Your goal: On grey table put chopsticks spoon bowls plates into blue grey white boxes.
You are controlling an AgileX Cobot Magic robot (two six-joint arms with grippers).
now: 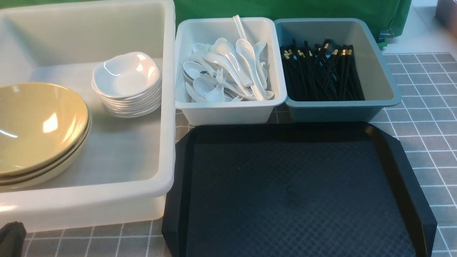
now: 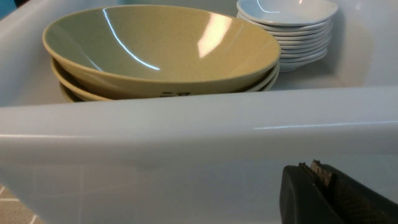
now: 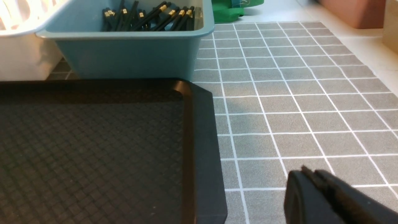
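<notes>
The tan bowls (image 1: 35,125) are stacked in the large translucent box (image 1: 167,107), beside a stack of white plates (image 1: 126,84). Several spoons (image 1: 228,71) fill the small white box (image 1: 228,110). The black chopsticks (image 1: 321,71) lie in the blue-grey box (image 1: 385,85). My left gripper (image 2: 307,168) is shut and holds nothing, low outside the large box's near wall (image 2: 186,130), with the bowls (image 2: 161,49) and plates (image 2: 286,31) beyond. My right gripper (image 3: 306,172) is shut on nothing, low over the grey table (image 3: 295,102), right of the black tray.
A black octagonal tray (image 1: 292,192) lies on the grey table (image 1: 421,117) in front of the two small boxes, its right rim (image 3: 202,140) close to my right gripper. Green cloth (image 1: 285,10) hangs behind the boxes. A brown object (image 3: 354,14) stands beyond the table's far right.
</notes>
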